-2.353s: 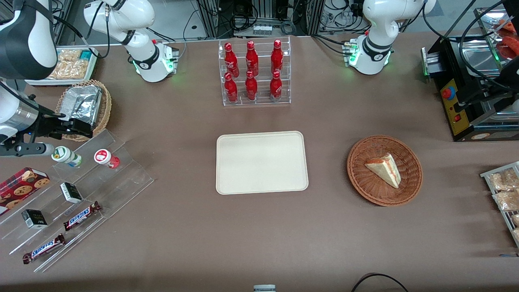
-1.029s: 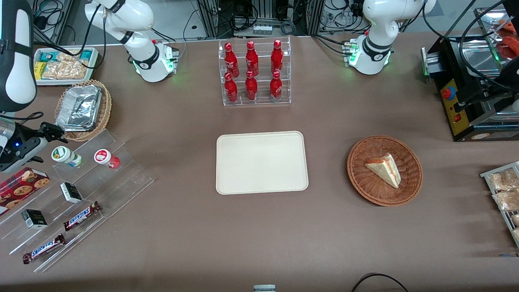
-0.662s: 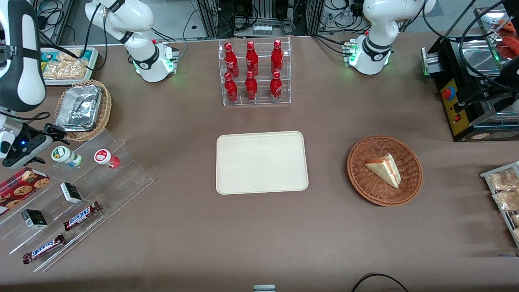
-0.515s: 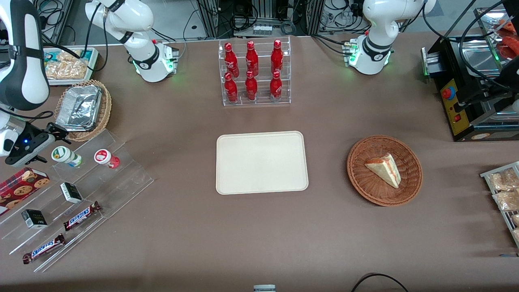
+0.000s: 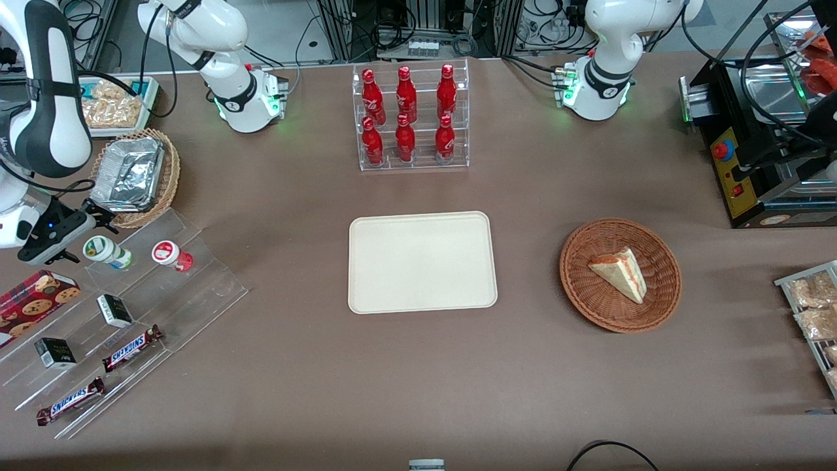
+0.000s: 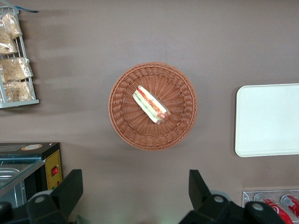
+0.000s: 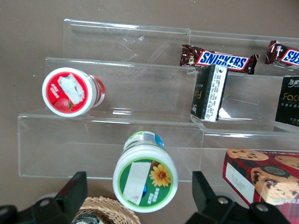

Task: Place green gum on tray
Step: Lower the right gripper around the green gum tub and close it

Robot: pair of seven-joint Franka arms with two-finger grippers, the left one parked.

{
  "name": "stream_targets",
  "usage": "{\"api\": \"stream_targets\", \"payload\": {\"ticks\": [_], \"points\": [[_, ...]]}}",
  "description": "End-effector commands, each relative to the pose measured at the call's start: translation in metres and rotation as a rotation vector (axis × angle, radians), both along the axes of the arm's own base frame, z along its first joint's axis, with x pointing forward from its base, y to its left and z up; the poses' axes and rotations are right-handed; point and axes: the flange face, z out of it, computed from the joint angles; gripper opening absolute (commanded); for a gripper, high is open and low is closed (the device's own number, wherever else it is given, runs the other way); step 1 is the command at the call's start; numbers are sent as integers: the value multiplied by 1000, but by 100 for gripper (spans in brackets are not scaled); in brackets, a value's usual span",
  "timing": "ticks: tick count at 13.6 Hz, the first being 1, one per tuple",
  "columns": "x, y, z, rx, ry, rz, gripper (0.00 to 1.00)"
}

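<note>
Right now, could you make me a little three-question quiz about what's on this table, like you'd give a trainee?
1. True or false: the green gum already lies on the tray.
2. Which sits beside the green gum on the clear stepped stand? A) red-lidded bottle B) sandwich C) cola bottle
3. Fill in: the gripper is poised above the green ____.

Key: 1 false; 2 A; 3 gum.

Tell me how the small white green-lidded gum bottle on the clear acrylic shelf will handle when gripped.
The green gum looks rigid plastic, probably light. Its round, smooth body could slip or roll off the acrylic shelf if nudged. The open gripper is still above it, so a centred squeeze seems safest.
</note>
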Motion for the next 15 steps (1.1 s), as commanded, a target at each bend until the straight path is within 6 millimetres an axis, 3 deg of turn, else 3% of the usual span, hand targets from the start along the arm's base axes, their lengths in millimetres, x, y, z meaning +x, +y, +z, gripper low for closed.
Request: {"api": "stream_targets", "payload": {"ticks": [1, 2, 5, 6, 8, 10, 12, 15], "points": [[-8, 0, -4, -16, -23, 18, 97], [-7, 0, -6, -16, -20, 19, 84], [-8, 1, -7, -14, -16, 21, 6], [-8, 2, -6, -13, -13, 21, 0], [-6, 6, 1, -12, -13, 24, 0], [7, 11, 25, -12, -13, 27, 0], [24, 33, 51, 0, 11, 21, 0], [42, 82, 76, 14, 40, -53, 0]]}}
